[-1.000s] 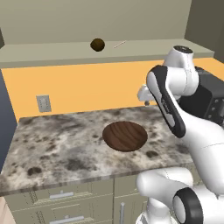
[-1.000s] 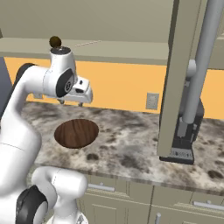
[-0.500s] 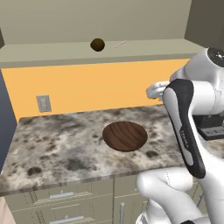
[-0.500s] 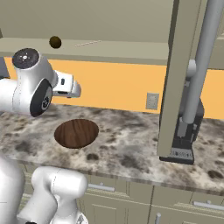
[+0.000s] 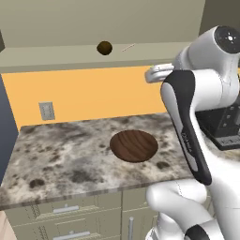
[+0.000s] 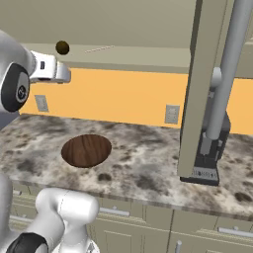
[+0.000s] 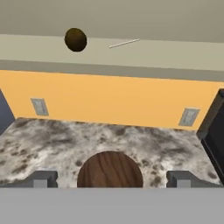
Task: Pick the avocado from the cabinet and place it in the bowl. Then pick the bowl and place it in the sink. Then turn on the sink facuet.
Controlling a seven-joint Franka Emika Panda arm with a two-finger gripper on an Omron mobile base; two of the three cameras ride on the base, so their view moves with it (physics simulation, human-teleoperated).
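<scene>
The avocado (image 5: 104, 47) (image 6: 62, 47) (image 7: 75, 40) is a small dark fruit lying on the shelf floor of the open cabinet (image 5: 70, 58) (image 7: 166, 54). Below it, the brown wooden bowl (image 5: 133, 145) (image 6: 86, 149) (image 7: 110, 169) stands on the speckled counter. My gripper (image 5: 151, 75) (image 6: 66, 75) (image 7: 113, 179) hangs open and empty above the counter. It is just under shelf height, right of the avocado and nearer to me, with its fingertips (image 7: 41, 178) wide apart. The sink and the sink facuet are out of view.
A dark coffee machine (image 5: 225, 126) (image 6: 210, 148) stands at the counter's right end. The open cabinet door (image 6: 195, 84) with a long grey bar handle (image 6: 225, 74) hangs over it. Outlets (image 5: 46, 110) (image 6: 171, 113) sit on the orange wall. Drawers (image 5: 65, 211) run below.
The arm has risen and turned, lifting the hand up toward shelf height. The jaws have spread a little wider.
</scene>
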